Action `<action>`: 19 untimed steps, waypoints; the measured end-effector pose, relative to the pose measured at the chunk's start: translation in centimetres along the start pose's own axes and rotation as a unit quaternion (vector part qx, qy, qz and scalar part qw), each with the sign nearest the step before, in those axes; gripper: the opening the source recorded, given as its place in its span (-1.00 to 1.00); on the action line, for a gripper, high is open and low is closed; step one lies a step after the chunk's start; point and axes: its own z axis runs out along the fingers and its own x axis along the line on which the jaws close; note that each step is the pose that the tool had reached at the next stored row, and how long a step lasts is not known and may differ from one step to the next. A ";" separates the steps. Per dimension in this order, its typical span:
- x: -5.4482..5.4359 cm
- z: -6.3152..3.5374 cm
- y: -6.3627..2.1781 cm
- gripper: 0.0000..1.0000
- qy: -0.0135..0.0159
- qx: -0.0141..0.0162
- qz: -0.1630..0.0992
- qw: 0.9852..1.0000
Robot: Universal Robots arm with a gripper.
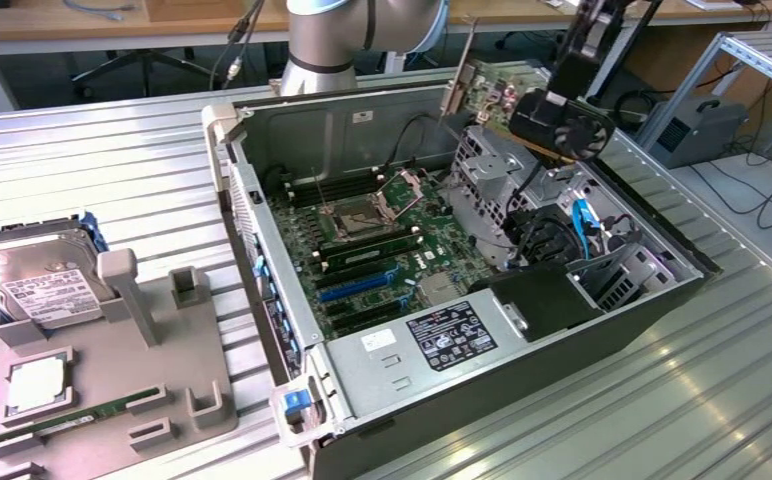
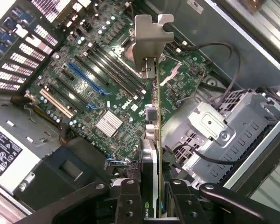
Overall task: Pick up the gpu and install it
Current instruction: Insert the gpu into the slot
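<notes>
End effector [image 2: 153,198] clamps gpu [image 2: 152,128] (edge-on), seemingly clear of motherboard [image 2: 98,88].

the gpu [image 1: 509,85] hangs in the hand [image 2: 151,198] over the case [image 1: 346,120], hard drive [image 1: 39,285] at the exterior view's left.

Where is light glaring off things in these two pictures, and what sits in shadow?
Exterior view: glare streaks the ribbed metal table, while the computer case is dim inside around its black cover. Wrist view: the graphics card has a brightly lit silver bracket; the gripper holding it lies in shadow.
</notes>
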 end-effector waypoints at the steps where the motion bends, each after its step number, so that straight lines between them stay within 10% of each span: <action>1: 0.0 0.00 0.00 -0.47 0.000 0.000 -0.013 1.000; 8: 0.0 0.00 0.00 -0.47 0.004 -0.003 -0.112 0.994; 12: 0.0 0.00 0.00 -0.47 0.006 -0.004 -0.157 0.988; 15: 0.0 0.00 0.00 -0.47 0.007 -0.005 -0.205 0.979; 19: 0.0 0.00 0.00 -0.47 0.010 -0.007 -0.279 0.960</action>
